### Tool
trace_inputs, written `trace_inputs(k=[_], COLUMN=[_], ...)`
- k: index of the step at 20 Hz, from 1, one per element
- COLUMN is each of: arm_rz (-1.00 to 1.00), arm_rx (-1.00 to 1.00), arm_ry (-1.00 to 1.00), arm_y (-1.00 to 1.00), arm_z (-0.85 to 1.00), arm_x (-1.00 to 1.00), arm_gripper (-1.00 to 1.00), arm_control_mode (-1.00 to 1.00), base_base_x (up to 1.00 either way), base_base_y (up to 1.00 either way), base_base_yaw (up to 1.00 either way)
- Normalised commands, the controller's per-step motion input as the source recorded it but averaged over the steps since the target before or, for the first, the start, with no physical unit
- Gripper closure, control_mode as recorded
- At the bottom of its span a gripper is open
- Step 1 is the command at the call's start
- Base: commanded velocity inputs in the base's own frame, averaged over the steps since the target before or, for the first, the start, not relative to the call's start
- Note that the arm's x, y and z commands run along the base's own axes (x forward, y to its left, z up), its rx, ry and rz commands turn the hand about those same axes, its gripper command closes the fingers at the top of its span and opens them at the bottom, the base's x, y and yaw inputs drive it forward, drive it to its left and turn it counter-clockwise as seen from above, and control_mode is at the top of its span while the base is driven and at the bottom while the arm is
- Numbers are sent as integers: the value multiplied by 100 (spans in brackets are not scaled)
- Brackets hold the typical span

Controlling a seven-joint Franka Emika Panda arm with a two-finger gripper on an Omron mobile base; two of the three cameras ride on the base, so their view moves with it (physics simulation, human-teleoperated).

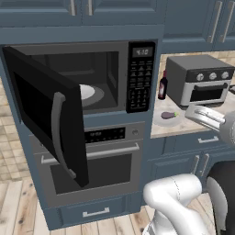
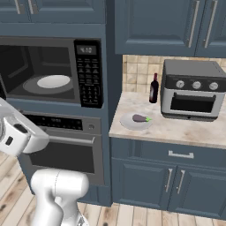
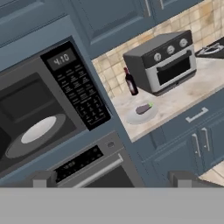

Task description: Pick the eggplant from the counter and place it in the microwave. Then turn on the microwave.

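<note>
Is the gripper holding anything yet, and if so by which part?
Nothing is held. The gripper is open and well back from the counter; the eggplant lies untouched on its plate.

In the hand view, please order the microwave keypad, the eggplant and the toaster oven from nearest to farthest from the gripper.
1. Microwave keypad, left, nearest the gripper.
2. Eggplant, centre, on a plate.
3. Toaster oven, upper right, farthest back.
</note>
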Motion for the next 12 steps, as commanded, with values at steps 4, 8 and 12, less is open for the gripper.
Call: trace_inputs(k=[4,8,12], arm_rz=[13,10,10], arm_rx=[6,6,6], arm_ry=[5,6,6], arm_y=[-46,-40,-36], arm_z=[0,0,0], arm_x=[9,13,15], arm_gripper=[-100,-100,-100], arm_control_mode=[-100,-100,-100], base_base_x=[0,0,0], base_base_y=[0,0,0], base_base_yaw=[0,0,0])
